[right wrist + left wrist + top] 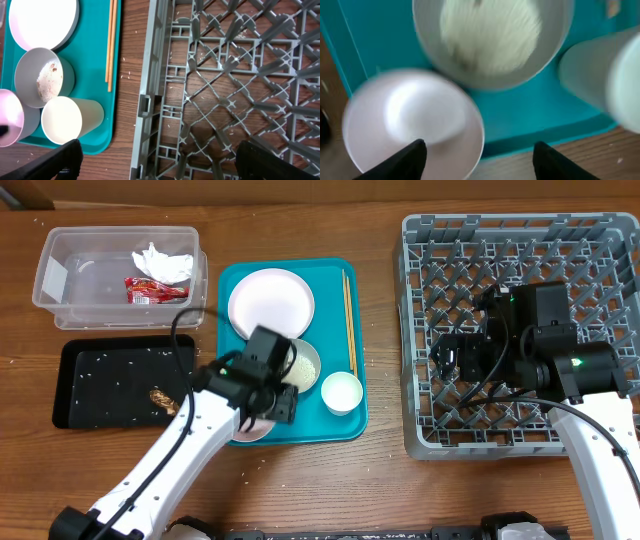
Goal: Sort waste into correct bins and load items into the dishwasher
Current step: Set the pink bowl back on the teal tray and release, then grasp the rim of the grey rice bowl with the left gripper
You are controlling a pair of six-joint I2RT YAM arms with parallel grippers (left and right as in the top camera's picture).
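Observation:
My left gripper [272, 405] [480, 162] is open just above a small pinkish-white bowl [250, 430] [415, 120] at the front left of the teal tray [335, 280]; the bowl's rim lies between the fingers. Beside it are a bowl with rice [302, 363] [490, 40], a white cup [342, 392] [62, 120], a pink plate [270, 302] and two chopsticks [348, 310] [111, 45]. My right gripper [450, 355] [165, 165] is open and empty over the left part of the grey dish rack [415, 330] [150, 75].
A clear tub [60, 280] at the back left holds a red wrapper [150, 290] and a white tissue [160, 262]. A black tray [75, 380] in front of it holds rice grains and a brown scrap [160, 397]. Loose rice grains lie on the wooden table.

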